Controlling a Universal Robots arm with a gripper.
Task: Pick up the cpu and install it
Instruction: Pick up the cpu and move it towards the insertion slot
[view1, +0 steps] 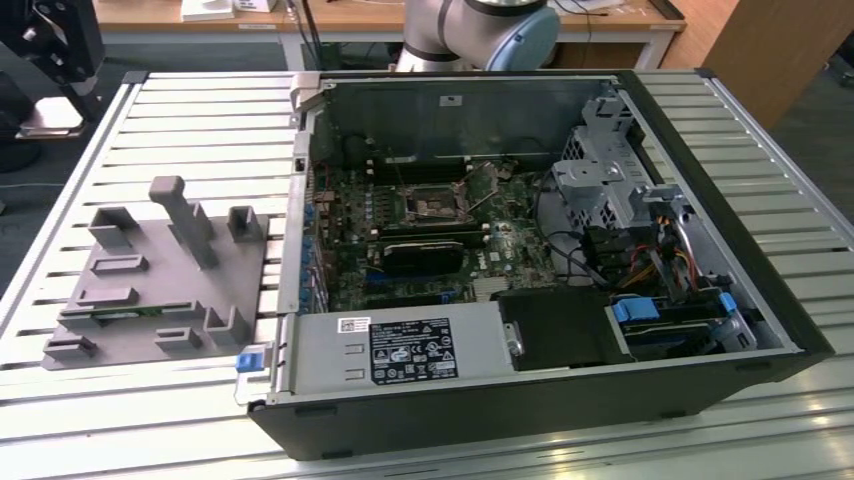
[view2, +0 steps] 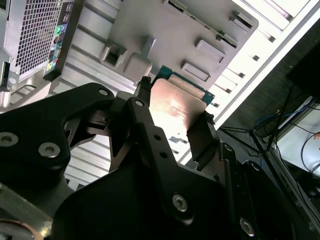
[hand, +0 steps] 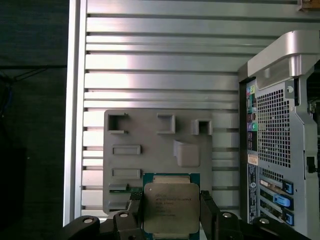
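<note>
First wrist view, what's being gripped there? Something flat and square is being shown between two black prongs.

> That's the cpu (hand: 169, 207), being pinched on two opposite edges by the gripper (hand: 170, 200). The lid is brushed silver-grey metal with rounded corners, and a thin green board rim is peeking out around it. The matte black fingers (hand: 209, 210) are being pressed against both sides.

And in the second wrist view?

> Same grab, slanted angle. The cpu (view2: 175, 107) is being lit so hard that its lid is glaring pinkish-white. One corner is being covered by a finger (view2: 145, 125) of the gripper (view2: 175, 102). Behind it, a matte grey plastic plate (view2: 165, 30) with blocky raised pockets is lying on a ribbed aluminium table (view2: 272, 22).

Anything hard to make out?

> The chip is being held clear of the plate (hand: 150, 165). The edge nearest the gripper body is being hidden. In the exterior view, an open black case (view1: 534, 420) is being shown beside the plate (view1: 167, 285). A green motherboard (view1: 350, 215) and its square socket (view1: 438, 205) are inside it, partly shadowed. The arm (view1: 467, 30) is being cropped by the frame.
</note>
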